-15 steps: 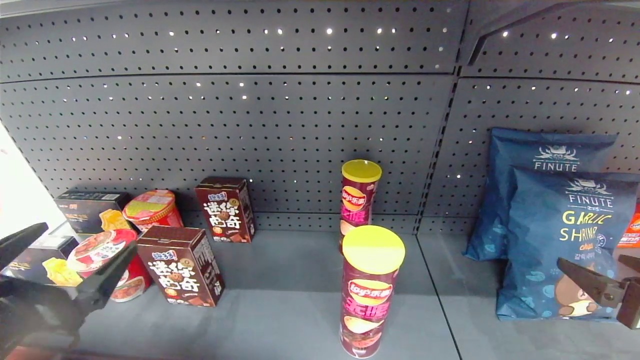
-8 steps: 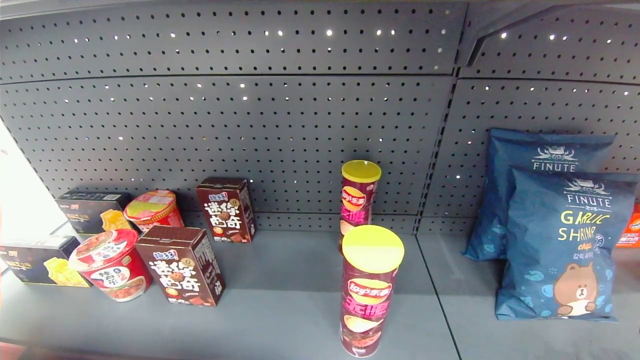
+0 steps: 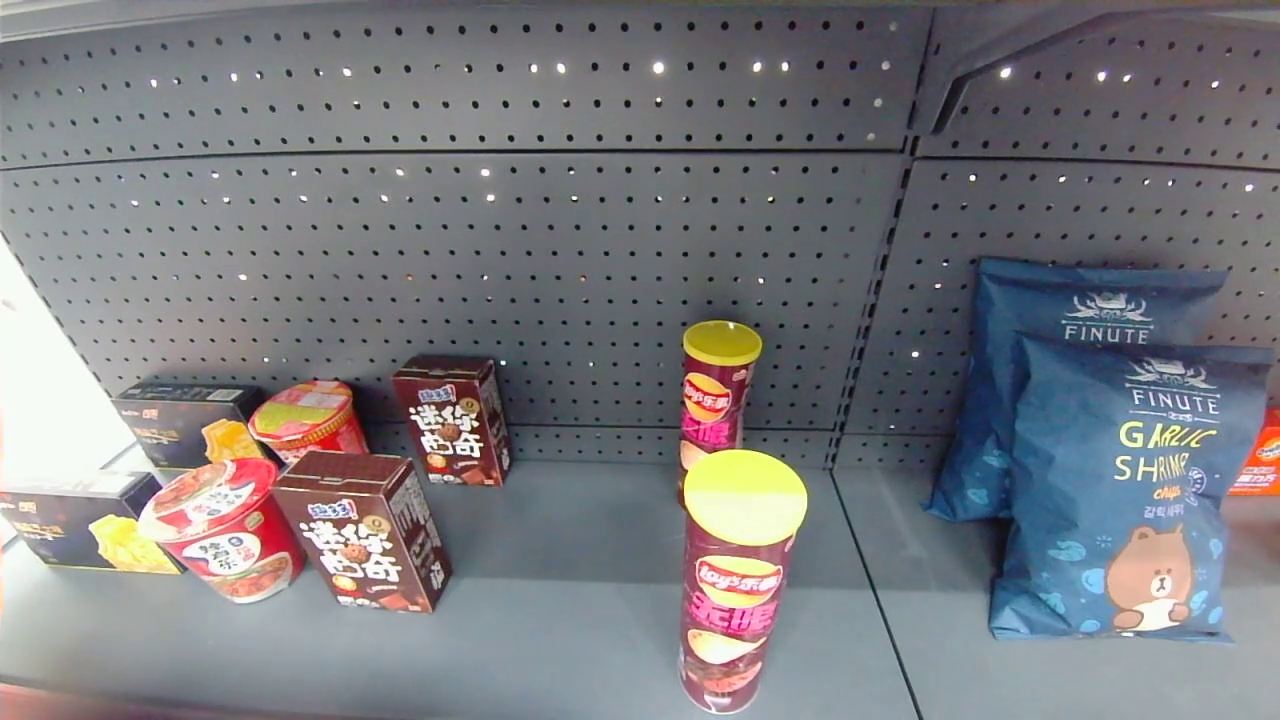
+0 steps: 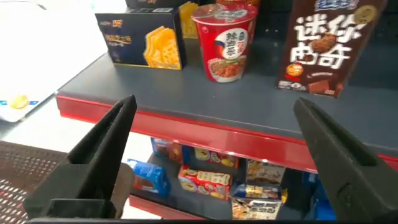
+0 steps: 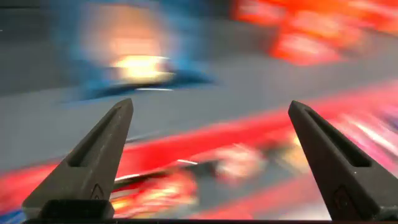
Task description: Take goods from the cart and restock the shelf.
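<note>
On the grey shelf (image 3: 560, 640) stand two maroon chip cans with yellow lids, one in front (image 3: 742, 580) and one behind (image 3: 718, 398). To their left are two brown snack boxes (image 3: 365, 530) (image 3: 452, 418), two red noodle cups (image 3: 222, 528) (image 3: 305, 418) and two black boxes (image 3: 75, 520). Two blue chip bags (image 3: 1120, 490) lean at the right. My left gripper (image 4: 217, 149) is open and empty, below and in front of the shelf's red front edge (image 4: 205, 127), facing a noodle cup (image 4: 225, 40) and a brown box (image 4: 323, 46). My right gripper (image 5: 211, 155) is open and empty before a blurred shelf.
A dark pegboard wall (image 3: 500, 250) backs the shelf. A lower shelf with assorted packets (image 4: 211, 180) lies under the red edge. An orange packet (image 3: 1262, 455) peeks at the far right. Bare shelf floor spreads between the brown boxes and the chip cans.
Both grippers were at the lower corners of the head view one second ago; they have since dropped out of it. The shelf goods have not moved.
</note>
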`<state>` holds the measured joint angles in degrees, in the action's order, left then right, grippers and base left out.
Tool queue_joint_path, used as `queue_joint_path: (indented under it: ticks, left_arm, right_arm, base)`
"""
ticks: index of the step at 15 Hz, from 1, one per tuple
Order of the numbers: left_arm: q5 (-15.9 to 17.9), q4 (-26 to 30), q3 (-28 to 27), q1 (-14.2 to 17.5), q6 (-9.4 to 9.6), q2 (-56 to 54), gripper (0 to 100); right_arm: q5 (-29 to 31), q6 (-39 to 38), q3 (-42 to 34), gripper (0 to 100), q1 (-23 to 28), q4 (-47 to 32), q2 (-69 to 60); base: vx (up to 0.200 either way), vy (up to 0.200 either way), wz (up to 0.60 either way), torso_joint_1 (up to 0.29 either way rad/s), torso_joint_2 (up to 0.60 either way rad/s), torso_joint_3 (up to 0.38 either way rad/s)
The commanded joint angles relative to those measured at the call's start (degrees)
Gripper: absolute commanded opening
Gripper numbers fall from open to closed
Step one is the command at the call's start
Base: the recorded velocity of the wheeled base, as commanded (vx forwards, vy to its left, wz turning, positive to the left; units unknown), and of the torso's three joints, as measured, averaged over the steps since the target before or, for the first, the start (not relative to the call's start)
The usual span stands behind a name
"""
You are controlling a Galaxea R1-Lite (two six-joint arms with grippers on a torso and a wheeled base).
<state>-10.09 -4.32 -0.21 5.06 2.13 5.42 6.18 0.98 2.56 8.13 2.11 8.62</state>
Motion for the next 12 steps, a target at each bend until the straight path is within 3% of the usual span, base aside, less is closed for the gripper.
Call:
queue_joint_path:
  ticks: [1, 5, 6, 12]
  left_arm:
    - [1.22, 0.01, 0.21, 0.04, -0.46, -0.5, 100]
    - [0.78, 0.18, 0.21, 0.04, -2.31, -0.42, 100]
    - [0.87, 0.27, 0.21, 0.13, -3.1, -0.42, 100]
    - [1.83, 0.27, 0.21, 0.04, -3.89, -0.42, 100]
  right_arm:
    - [-10.22, 0.52, -2.3, 100, 1.01, 1.67, -3.52]
    - [-8.47, -4.32, -2.3, 100, 1.01, 1.67, -3.43]
    - [-7.59, -4.49, -2.3, 100, 1.01, 1.67, -3.43]
    - [-8.55, -2.91, -2.21, 100, 1.01, 1.49, -3.43]
  base:
    - [0.0, 0.0, 0.0, 0.0, 0.0, 0.0]
    - [0.0, 0.0, 0.0, 0.0, 0.0, 0.0]
    - [-0.2, 0.0, 0.0, -0.002, 0.0, 0.002]
    - [0.0, 0.0, 0.0, 0.0, 0.0, 0.0]
